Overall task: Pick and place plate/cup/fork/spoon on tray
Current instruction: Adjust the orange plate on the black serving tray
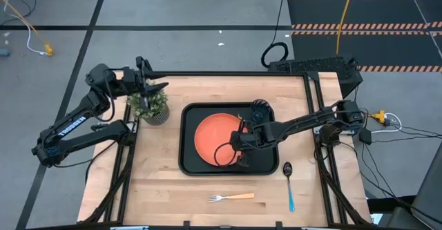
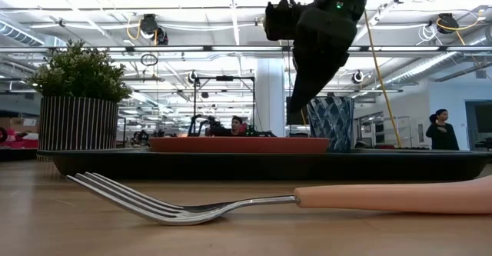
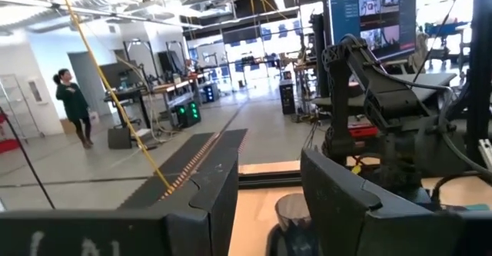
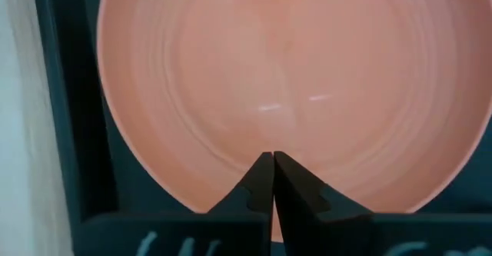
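Observation:
The orange plate [image 1: 213,137] lies flat in the black tray [image 1: 186,162], and it fills the right wrist view [image 4: 292,79]. The dark grey cup [image 1: 259,108] stands upright in the tray's far right corner; it also shows in the low view [image 2: 330,122]. The fork [image 1: 230,197] and the blue-handled spoon [image 1: 289,187] lie on the table in front of the tray. My right gripper [image 4: 270,170] is shut and empty, and in the low view [image 2: 297,118] it hangs a little above the plate's right part. My left gripper [image 3: 269,202] is open and empty, raised over the plant pot at the far left.
A striped pot with a bushy green plant [image 1: 153,108] stands on the table left of the tray, under my left gripper. In the low view the fork [image 2: 231,204] lies close in front. Bare wood lies left and in front of the tray. People stand in the room beyond.

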